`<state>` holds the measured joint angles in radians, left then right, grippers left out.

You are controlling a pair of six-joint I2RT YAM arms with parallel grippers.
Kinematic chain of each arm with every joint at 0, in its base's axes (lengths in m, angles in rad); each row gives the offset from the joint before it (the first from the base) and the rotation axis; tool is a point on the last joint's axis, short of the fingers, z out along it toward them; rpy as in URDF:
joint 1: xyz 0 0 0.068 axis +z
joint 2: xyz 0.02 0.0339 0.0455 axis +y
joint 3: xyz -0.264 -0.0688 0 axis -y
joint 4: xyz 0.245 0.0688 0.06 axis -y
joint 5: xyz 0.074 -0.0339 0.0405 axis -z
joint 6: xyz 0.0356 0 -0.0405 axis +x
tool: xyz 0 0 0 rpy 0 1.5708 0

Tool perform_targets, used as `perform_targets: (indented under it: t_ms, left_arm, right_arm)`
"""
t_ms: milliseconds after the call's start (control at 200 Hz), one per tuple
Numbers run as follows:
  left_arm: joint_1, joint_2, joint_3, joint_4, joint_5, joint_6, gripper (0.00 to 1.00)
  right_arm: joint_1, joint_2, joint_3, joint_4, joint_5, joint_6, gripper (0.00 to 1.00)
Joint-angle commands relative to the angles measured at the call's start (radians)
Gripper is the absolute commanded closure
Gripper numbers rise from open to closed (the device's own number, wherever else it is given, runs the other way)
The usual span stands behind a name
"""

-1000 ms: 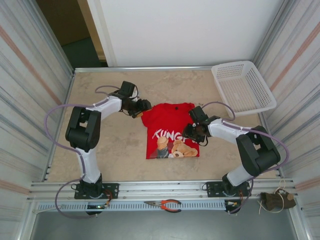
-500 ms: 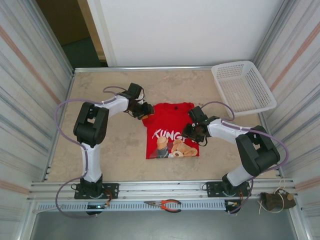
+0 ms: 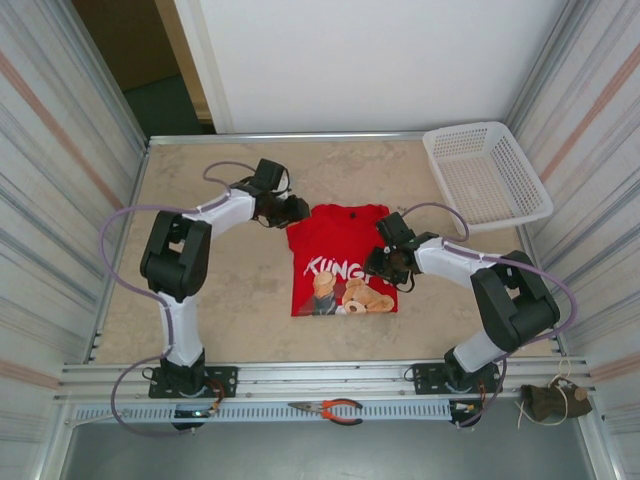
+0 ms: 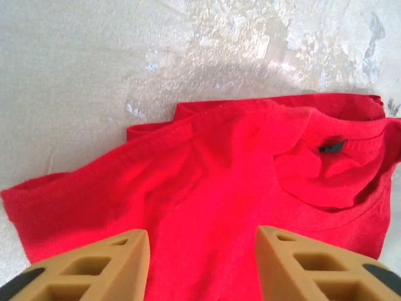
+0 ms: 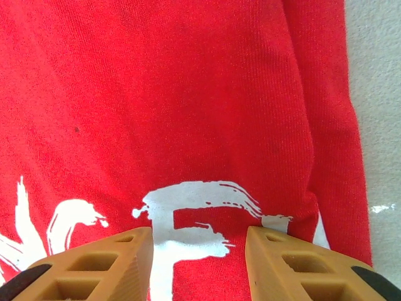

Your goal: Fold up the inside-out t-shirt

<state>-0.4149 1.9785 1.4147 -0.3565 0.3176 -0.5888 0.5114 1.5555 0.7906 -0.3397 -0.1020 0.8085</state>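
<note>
Left gripper [image 4: 202,254]: tan fingers [image 4: 94,252] are spread, with nothing pinched and red cloth visible through the gap, so it's open. They sit over the t-shirt [image 4: 219,188] near its collar [image 4: 332,200], where a small dark tag [image 4: 331,147] shows. The cloth there is rumpled, with a doubled hem edge toward the bare table [image 4: 94,63]. Can't tell from the wrist view whether the tips touch the fabric. Right gripper [image 5: 199,248]: fingers [image 5: 100,266] are also apart, with an empty gap and flat cloth underneath, so open too. It's over the printed face, with white lettering [image 5: 194,210] right between the tips. The shirt's edge runs down the right side of that view, with table beyond it. In the top view the shirt lies roughly mid-table between the two arms, print face up. The teddy bear graphic [image 3: 368,296] is at the near end and the collar at the far end, and the outline is roughly a rectangle. Left gripper [image 3: 292,210] is at the shirt's far-left corner. Right gripper [image 3: 385,262] is on its right edge, about halfway down. A white basket [image 3: 487,175] stands at the far-right table corner, well apart from the shirt. Red-handled pliers [image 3: 330,408] lie on the rail at the near edge, between the arm bases.
</note>
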Motion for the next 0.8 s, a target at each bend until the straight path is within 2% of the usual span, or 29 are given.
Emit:
perform_targets:
  t_ms: [0, 261, 376, 426, 566, 636, 797]
  left_arm:
    - [-0.009, 0.010, 0.042, -0.083, -0.077, 0.037, 0.47]
    - [-0.022, 0.110, 0.093, -0.156, -0.081, 0.032, 0.44]
    - [-0.027, 0.152, 0.106, -0.167, -0.076, 0.028, 0.46]
    - [-0.030, 0.157, 0.108, -0.161, -0.073, 0.030, 0.54]
    - [-0.036, 0.122, 0.102, -0.143, -0.091, 0.040, 0.88]
    - [-0.042, 0.064, 0.096, -0.125, -0.098, 0.047, 0.99]
    - [-0.059, -0.021, 0.052, -0.031, -0.050, 0.028, 1.00]
  right_arm:
    - [0.010, 0.032, -0.018, -0.008, 0.021, 0.024, 0.58]
    - [0.010, 0.026, -0.010, -0.017, 0.026, 0.022, 0.58]
    - [0.010, 0.024, -0.008, -0.020, 0.027, 0.023, 0.58]
    - [0.009, 0.024, -0.008, -0.021, 0.030, 0.022, 0.58]
    - [0.010, 0.024, -0.014, -0.022, 0.033, 0.020, 0.58]
    - [0.009, 0.028, -0.016, -0.021, 0.036, 0.020, 0.58]
    - [0.009, 0.042, -0.015, -0.015, 0.033, 0.021, 0.58]
